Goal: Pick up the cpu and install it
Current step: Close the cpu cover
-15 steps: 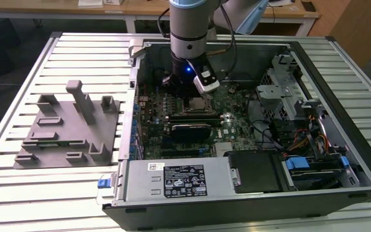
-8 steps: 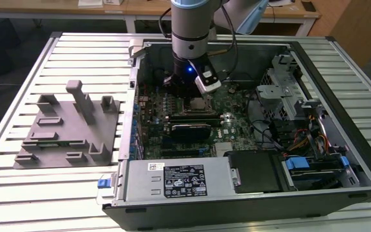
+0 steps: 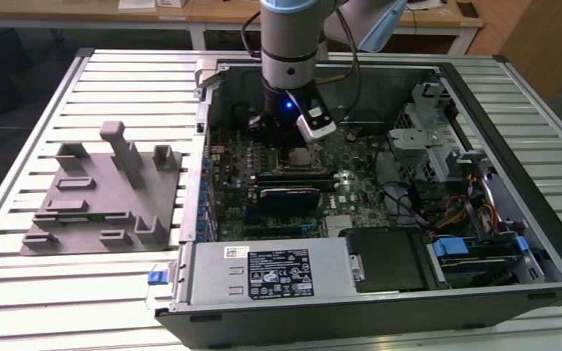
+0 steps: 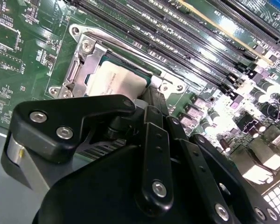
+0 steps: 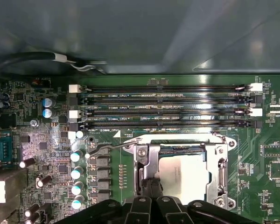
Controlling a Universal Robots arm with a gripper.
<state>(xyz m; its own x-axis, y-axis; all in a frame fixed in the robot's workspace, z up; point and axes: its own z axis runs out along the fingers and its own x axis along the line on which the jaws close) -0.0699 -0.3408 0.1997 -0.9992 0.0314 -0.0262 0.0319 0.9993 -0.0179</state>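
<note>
Computer case [image 3: 476, 80]: lies open on the slatted bench [image 3: 125, 80], filling the side toward the exterior view's right. A grey fixture plate [image 3: 105, 197] with upright posts lies beside it, toward the bench's opposite edge.

Arm: reaches straight down into the case, over the motherboard [image 5: 266, 163].

Cpu [image 5: 184, 173]: lies flat inside the metal-framed socket [image 5: 142, 158], silvery top plate up, just beside the rows of memory slots [image 5: 163, 107]. Both wrist views show it there.

Hand [image 5: 151, 183]: its fingertips are drawn together with nothing between them. They sit low at one edge of the cpu, by the socket frame. Whether they touch the chip cannot be told.
</note>
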